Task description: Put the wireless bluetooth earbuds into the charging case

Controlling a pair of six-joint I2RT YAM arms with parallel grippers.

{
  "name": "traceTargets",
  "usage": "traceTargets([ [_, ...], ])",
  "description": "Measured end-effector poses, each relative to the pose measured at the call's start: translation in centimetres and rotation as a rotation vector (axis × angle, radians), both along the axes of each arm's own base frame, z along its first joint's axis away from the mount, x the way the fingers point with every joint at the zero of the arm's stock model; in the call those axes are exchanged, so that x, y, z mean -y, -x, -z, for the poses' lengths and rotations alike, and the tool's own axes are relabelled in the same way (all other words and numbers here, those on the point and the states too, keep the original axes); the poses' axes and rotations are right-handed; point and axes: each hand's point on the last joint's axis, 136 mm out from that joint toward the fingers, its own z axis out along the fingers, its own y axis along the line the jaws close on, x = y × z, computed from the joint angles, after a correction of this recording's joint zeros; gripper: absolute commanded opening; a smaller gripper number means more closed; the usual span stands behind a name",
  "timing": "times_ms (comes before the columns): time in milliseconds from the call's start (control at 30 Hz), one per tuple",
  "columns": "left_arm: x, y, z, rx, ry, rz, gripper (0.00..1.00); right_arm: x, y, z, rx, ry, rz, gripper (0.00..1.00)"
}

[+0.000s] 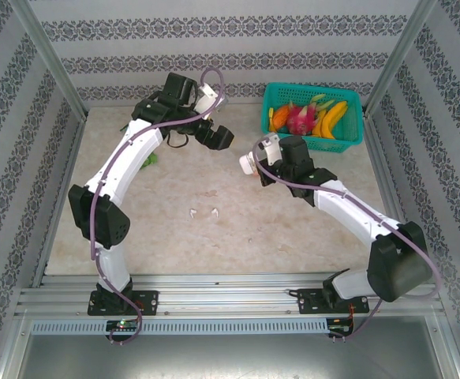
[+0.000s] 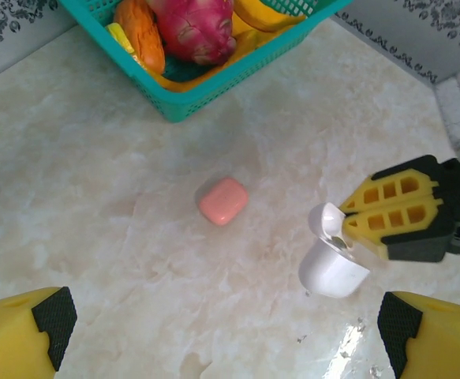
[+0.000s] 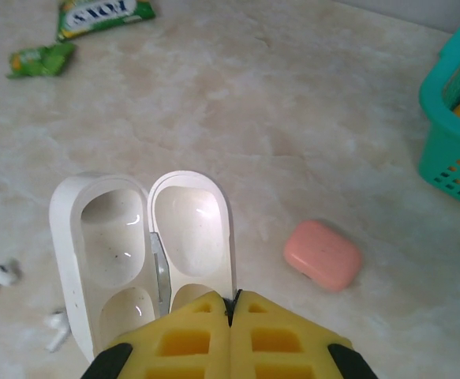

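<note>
Right claw clamps the open white charging case; left claw gapes empty. Two white earbuds lie left of right claw: tiny, slick, likely best pinched by stems.

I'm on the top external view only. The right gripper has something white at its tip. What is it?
Observer: A white charging case, lid open, pinched at its near end by the right gripper, whose fingers are shut on it.
Reviewer: Is anything loaded inside yet?
Observer: No, in the right wrist view both halves look empty.
Reviewer: Is there a second case?
Observer: Yes, a pink case, closed, lies on the table apart from the white one, toward the teal basket.
</note>
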Motion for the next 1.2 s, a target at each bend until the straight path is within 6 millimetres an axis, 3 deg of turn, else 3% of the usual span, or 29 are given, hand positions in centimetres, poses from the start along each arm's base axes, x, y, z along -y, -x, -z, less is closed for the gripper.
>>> traceTargets([
  [300,0.0,1.8,3.6,-0.091,-0.073,0.118,1.00,0.6,-1.7,-0.2,0.155,0.115,-0.026,0.00],
  [500,0.4,3.2,4.7,-0.143,-0.071,0.199,1.00,0.5,-1.0,0.7,0.199,0.129,-0.076,0.00],
  [700,1.1,4.2,5.6,-0.198,-0.038,0.258,1.00,-0.6,0.1,-0.2,0.231,0.078,-0.151,0.00],
  [1200,2.0,7.5,4.9,-0.322,0.065,0.361,0.83,-3.3,2.8,-2.7,0.259,-0.033,-0.306,0.00],
])
